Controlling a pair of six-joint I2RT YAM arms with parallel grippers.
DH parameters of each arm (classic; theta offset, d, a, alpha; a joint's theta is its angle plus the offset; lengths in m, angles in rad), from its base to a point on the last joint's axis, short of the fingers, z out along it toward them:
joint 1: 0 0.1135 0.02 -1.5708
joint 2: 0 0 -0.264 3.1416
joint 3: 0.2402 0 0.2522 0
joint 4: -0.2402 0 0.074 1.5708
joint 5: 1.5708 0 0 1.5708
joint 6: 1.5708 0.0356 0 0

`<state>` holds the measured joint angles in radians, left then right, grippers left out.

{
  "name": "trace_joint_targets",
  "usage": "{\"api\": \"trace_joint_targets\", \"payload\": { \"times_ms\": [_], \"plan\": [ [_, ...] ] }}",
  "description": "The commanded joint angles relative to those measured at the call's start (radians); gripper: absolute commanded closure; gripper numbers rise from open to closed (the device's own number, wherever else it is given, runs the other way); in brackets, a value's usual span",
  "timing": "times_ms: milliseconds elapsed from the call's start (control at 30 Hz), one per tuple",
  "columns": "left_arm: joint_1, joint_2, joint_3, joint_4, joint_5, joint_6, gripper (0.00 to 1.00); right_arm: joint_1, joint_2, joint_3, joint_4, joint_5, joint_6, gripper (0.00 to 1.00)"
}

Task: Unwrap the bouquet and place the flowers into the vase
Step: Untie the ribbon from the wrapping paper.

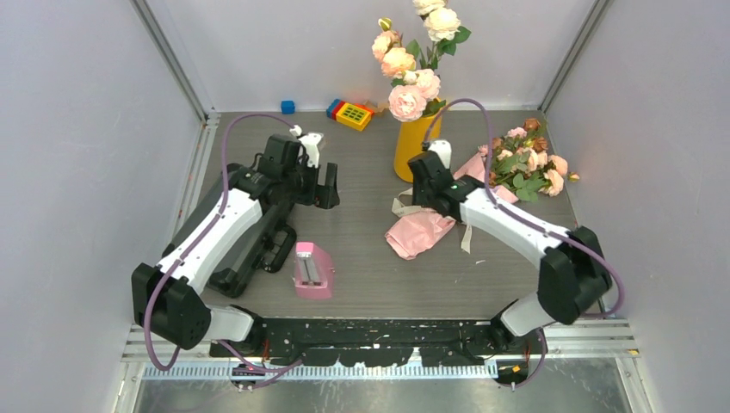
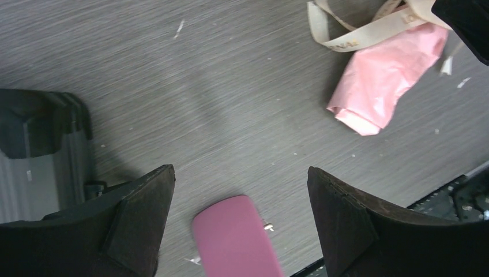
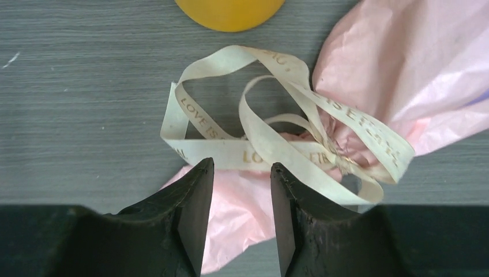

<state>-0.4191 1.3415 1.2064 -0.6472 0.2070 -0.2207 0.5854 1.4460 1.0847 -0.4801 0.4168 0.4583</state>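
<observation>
The bouquet (image 1: 430,225) lies on the table in crinkled pink paper (image 3: 403,63), its beige ribbon (image 3: 271,144) loose in loops over the narrow end. The flowers (image 1: 529,163), small pink and rusty roses, stick out at its far right end. The yellow vase (image 1: 416,146) stands just behind it, and its base (image 3: 230,11) shows in the right wrist view. My right gripper (image 3: 241,167) hangs over the wrapped end, jaws apart, tips right at the ribbon, pink paper showing through the gap. My left gripper (image 2: 241,173) is wide open and holds nothing, left of the bouquet (image 2: 383,75).
Large pale pink and cream roses (image 1: 413,60) fill the vase. A pink metronome (image 1: 312,268) lies near the front, under my left gripper (image 1: 327,185). A yellow and red toy block (image 1: 351,114) and a blue cube (image 1: 287,107) sit at the back wall.
</observation>
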Motion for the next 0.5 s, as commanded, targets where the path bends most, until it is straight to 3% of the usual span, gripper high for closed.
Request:
{"api": "trace_joint_targets", "payload": {
  "times_ms": [0,267,467],
  "plan": [
    [-0.001,-0.011,-0.006,-0.010,-0.084,0.043,0.12,0.040,0.108,0.097,0.013,0.184,-0.022,0.54],
    [-0.001,-0.017,-0.027,0.007,-0.063,0.035,0.13,0.060,0.272,0.155,0.002,0.304,0.032,0.55],
    [-0.001,-0.005,-0.025,-0.008,-0.060,0.038,0.12,0.060,0.309,0.147,0.040,0.283,0.028,0.60]
  ]
}}
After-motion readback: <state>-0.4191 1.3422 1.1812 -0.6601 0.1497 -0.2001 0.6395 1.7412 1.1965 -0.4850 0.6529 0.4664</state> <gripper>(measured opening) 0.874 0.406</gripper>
